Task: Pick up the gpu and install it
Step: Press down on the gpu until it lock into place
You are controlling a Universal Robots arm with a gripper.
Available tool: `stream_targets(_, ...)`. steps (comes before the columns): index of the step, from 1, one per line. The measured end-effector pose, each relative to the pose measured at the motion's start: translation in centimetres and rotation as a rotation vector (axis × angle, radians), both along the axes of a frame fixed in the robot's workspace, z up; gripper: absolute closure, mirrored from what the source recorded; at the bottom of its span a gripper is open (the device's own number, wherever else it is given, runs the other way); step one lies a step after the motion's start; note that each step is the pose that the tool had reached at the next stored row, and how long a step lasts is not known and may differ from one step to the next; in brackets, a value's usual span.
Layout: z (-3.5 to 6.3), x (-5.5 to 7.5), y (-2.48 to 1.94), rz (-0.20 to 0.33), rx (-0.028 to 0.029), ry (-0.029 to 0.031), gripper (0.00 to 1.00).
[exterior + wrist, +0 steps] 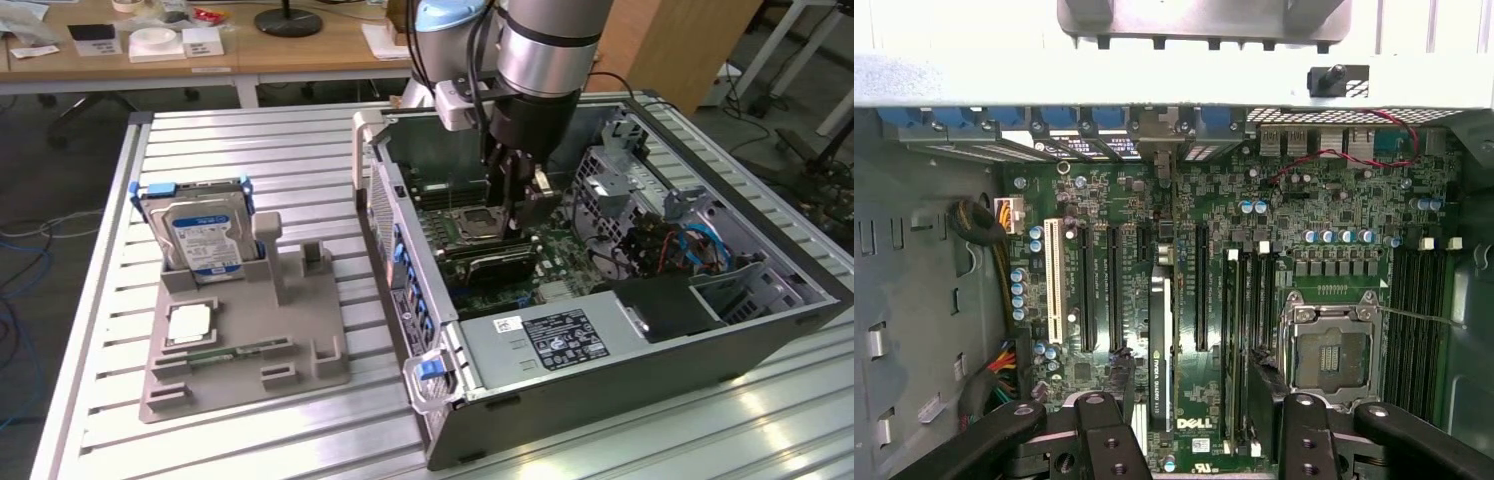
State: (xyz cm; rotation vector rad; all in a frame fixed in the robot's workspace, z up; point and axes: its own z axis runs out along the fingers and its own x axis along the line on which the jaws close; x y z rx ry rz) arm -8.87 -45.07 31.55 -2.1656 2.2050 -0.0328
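gripper (1189, 420) spread, holding nothing, hangs low centre of frame over the gpu (1160, 350), which stands edge-down in a motherboard (1304, 210) slot, apparently already seated.

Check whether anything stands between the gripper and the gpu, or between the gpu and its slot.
Nothing visible does. The gpu stands on edge in a slot of the motherboard, inside the open computer case. The open gripper hangs right over it, one finger on each side of the card.
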Motion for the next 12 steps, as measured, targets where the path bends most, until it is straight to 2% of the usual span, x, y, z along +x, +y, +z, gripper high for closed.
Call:
stream_targets(10,0.00,0.00,0.00,0.000,0.0000,0.0000,0.44)
stream_targets(12,0.00,0.00,0.00,0.000,0.0000,0.0000,0.56)
